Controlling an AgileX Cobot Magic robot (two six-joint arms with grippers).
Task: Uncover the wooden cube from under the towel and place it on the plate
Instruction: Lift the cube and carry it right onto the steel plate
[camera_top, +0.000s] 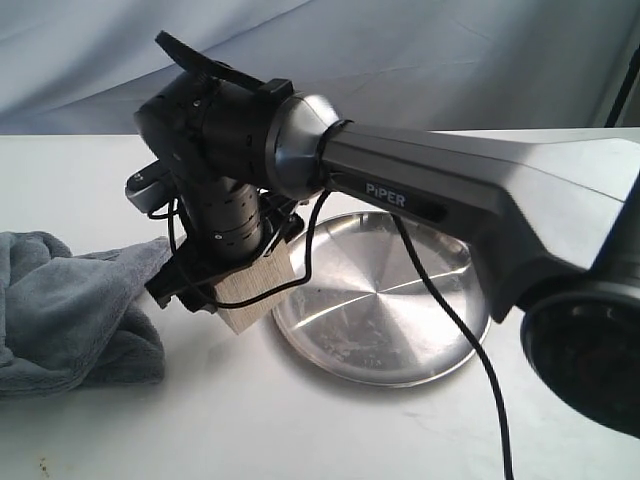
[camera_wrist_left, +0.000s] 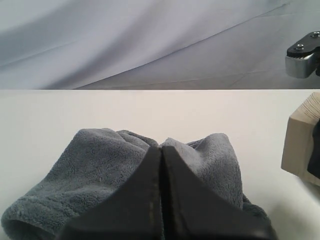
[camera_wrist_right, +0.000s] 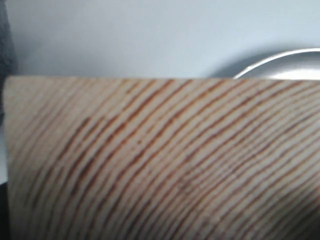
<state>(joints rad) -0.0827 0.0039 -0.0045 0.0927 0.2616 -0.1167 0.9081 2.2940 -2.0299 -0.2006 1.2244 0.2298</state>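
From outside, right pincer (camera_top: 232, 268) grips wooden cube (camera_top: 256, 292); wrist shows grain.

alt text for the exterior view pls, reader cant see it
The right arm's tool reaches in from the right and grips a pale wooden cube beside the left rim of a round shiny steel plate. A fluffy grey fleece towel lies bunched on the white table to its left.

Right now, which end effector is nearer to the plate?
Right. The right end effector holds the wooden cube beside the plate; the left end effector hangs empty over the towel, farther off.
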